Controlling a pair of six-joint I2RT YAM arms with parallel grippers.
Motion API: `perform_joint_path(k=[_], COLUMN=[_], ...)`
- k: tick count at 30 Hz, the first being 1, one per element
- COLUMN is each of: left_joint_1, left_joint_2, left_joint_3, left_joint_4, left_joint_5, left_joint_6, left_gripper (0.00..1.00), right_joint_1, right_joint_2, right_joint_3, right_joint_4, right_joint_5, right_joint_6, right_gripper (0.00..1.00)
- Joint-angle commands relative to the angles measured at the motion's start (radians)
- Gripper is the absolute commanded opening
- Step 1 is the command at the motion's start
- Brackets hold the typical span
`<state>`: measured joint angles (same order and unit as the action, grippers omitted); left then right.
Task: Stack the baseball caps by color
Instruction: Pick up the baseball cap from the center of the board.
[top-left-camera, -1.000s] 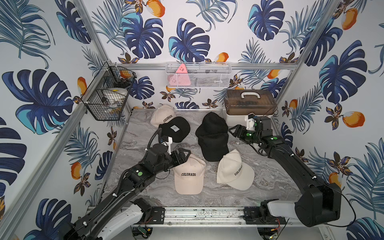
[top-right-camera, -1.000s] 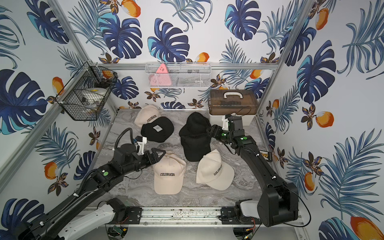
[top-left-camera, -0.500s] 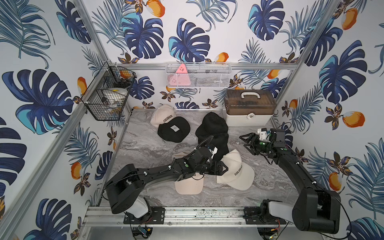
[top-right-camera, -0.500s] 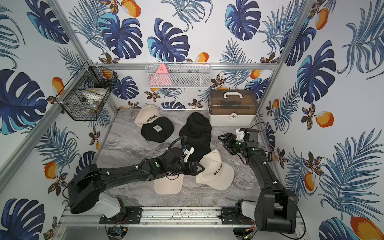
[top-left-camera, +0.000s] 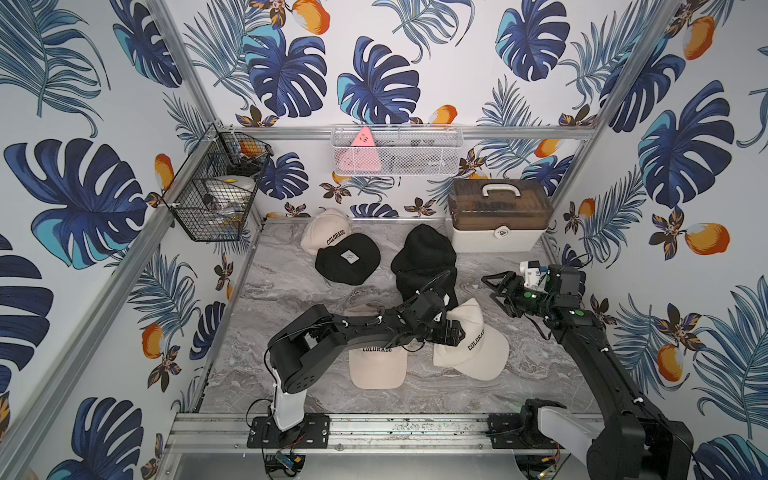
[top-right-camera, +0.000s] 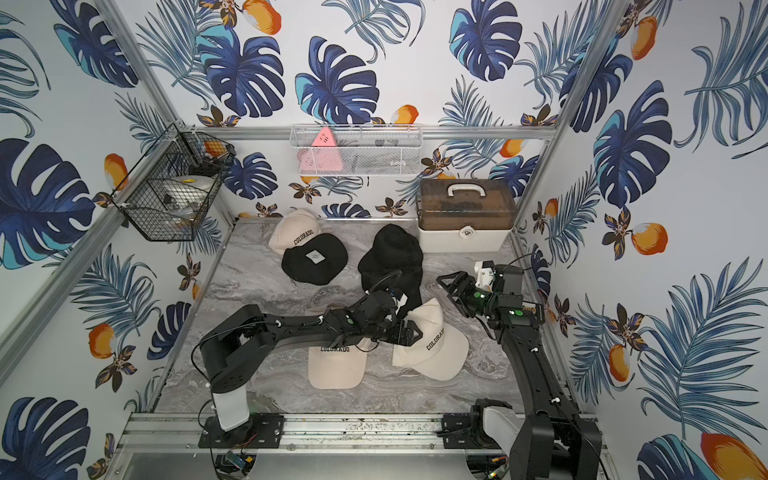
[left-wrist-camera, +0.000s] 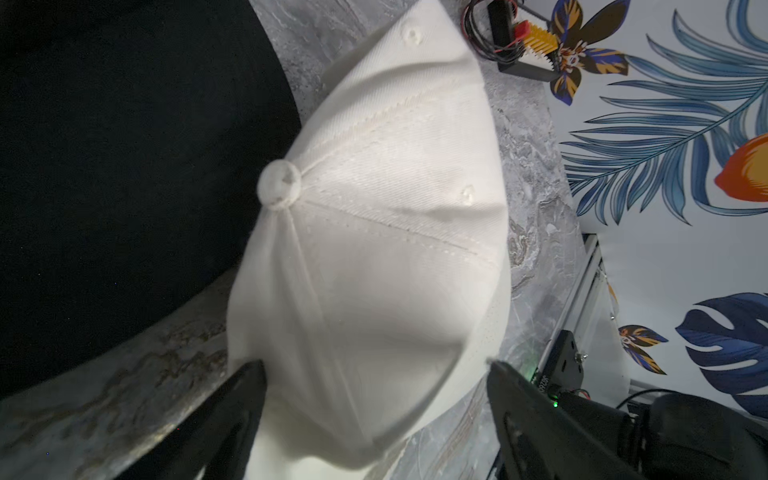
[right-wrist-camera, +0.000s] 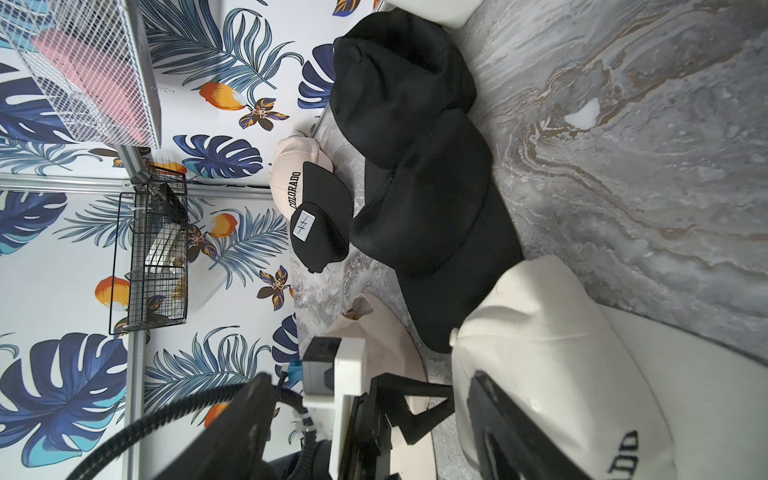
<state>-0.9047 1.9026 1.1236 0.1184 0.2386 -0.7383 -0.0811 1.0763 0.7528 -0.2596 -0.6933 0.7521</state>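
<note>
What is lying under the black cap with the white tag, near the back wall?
A cream COLORADO cap lies partly under the tagged black cap: its crown and lettering show, but its brim is covered.

Matt cream twill cap (left-wrist-camera: 374, 249), smooth marbled tabletop (right-wrist-camera: 623, 166)

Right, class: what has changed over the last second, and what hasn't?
The left end effector swung across, open, to straddle the right-hand cream cap. The right end effector, open and empty, drew back from the black cap pile toward the wall. No cap moved.
</note>
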Motion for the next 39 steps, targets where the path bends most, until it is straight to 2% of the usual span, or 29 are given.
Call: perform_joint_path(k=[1,9,12,15,18,22,25,34,37,39], left_joint_1=[0.003,0.045,0.072,0.101,0.119,0.119,0.118,0.118,0.119,0.124], left_joint_2=[0.013,-0.100,-0.102,-0.054,-0.002,0.055,0.075,0.065,0.042,0.020], left_joint_3=[0.010,-0.042,-0.033,-0.008,-0.020,-0.014,-0.019,-0.038,-0.025,-0.007], left_joint_4=[0.000,-0.035,-0.057,-0.027,0.106,0.191,0.225,0.264,0.229,0.177], left_joint_5=[-0.007,-0.089,-0.095,0.002,0.113,0.166,0.196,0.285,0.292,0.283], left_joint_6=[0.039,0.074,0.069,0.037,-0.029,-0.088,-0.115,-0.163,-0.147,-0.127], left_gripper=[0.90,0.92,0.91,0.90,0.89,0.85,0.74,0.21,0.00,0.00], right_joint_1=[0.000,0.000,0.002,0.001,0.002,0.001,0.001,0.006,0.006,0.006], right_joint_2=[-0.018,-0.016,-0.018,-0.028,-0.045,-0.065,-0.069,-0.043,-0.037,-0.033], right_joint_3=[-0.004,0.020,0.016,0.008,0.003,-0.007,-0.011,-0.035,-0.028,-0.022], right_joint_4=[-0.016,-0.036,-0.022,-0.011,-0.014,-0.016,-0.021,0.014,-0.003,-0.023], right_joint_5=[-0.011,-0.018,-0.029,-0.041,-0.045,-0.049,-0.046,-0.051,-0.040,-0.020], right_joint_6=[0.014,-0.001,0.012,0.030,0.038,0.054,0.048,0.059,0.038,0.010], right_gripper=[0.77,0.77,0.77,0.77,0.77,0.77,0.78,0.78,0.78,0.79])
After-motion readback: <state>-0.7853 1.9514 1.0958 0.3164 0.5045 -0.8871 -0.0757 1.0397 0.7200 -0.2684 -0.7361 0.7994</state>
